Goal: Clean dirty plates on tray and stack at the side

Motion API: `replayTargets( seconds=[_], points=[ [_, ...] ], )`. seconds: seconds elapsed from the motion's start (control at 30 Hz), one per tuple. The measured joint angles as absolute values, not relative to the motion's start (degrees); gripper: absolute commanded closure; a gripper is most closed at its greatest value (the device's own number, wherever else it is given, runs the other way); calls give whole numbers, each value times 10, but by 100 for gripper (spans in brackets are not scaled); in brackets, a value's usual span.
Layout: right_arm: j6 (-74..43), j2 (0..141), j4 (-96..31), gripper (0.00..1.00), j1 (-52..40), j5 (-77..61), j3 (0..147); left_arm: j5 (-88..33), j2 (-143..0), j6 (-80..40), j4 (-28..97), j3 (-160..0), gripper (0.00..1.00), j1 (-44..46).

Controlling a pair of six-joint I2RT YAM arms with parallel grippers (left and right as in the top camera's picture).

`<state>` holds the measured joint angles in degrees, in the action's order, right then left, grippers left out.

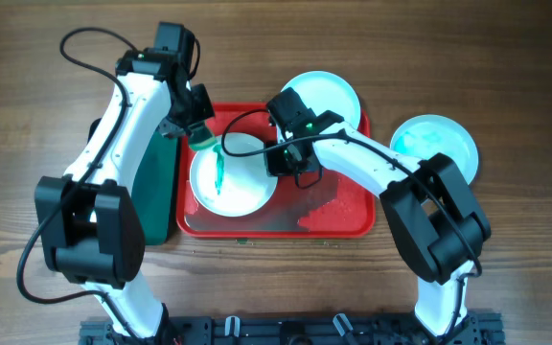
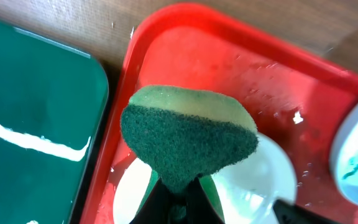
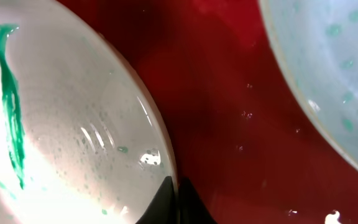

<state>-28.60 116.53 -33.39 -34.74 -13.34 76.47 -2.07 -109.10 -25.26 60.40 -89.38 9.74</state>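
Note:
The red tray (image 1: 338,211) holds a white plate (image 1: 242,187) with a teal-green streak (image 1: 219,172); it also shows in the right wrist view (image 3: 73,124). A second plate (image 1: 329,94) leans on the tray's far rim and shows in the right wrist view (image 3: 328,68). A third plate (image 1: 436,144) lies on the table to the right. My left gripper (image 1: 197,134) is shut on a green sponge (image 2: 188,140) above the streaked plate's far left edge. My right gripper (image 3: 174,199) is shut on that plate's right rim.
A dark green tray (image 1: 159,182) lies left of the red tray, also in the left wrist view (image 2: 36,118). Water drops lie on the red tray's floor. Wooden table all round.

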Motion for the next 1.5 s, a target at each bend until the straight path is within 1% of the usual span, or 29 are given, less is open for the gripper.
replayTargets(
  seconds=[0.27, 0.57, 0.7, 0.9, 1.07, 1.2, 1.27, 1.33, 1.37, 1.43, 1.5],
  points=[
    [-323, 1172, -330, 96, -344, -150, 765, -30, -1091, -253, 579, -842, 96, 108],
    [-326, 1173, -327, 96, -344, -151, 765, -12, -1091, -252, 465, -715, 96, 180],
    [-326, 1174, -325, 96, -344, -154, 765, 5, -1080, -242, 407, -676, 96, 186],
    [-326, 1174, -322, 96, -344, -155, 765, 27, -1077, -240, 402, -671, 96, 186],
    [-326, 1174, -321, 96, -344, -155, 765, 84, -1077, -263, 394, -669, 96, 178],
    [-326, 1175, -320, 96, -344, -157, 765, 84, -1077, -260, 392, -668, 96, 178],
    [-325, 1175, -321, 96, -344, -159, 765, 60, -1077, -231, 391, -668, 96, 178],
    [-325, 1175, -324, 96, -343, -162, 765, 8, -1077, -188, 392, -668, 96, 169],
    [-323, 1175, -325, 96, -342, -163, 765, -26, -1077, -164, 396, -668, 96, 165],
    [-318, 1176, -326, 96, -337, -173, 764, -148, -1077, -95, 419, -667, 96, 165],
    [-314, 1177, -327, 95, -333, -181, 764, -201, -1080, -65, 424, -662, 96, 171]
  ],
)
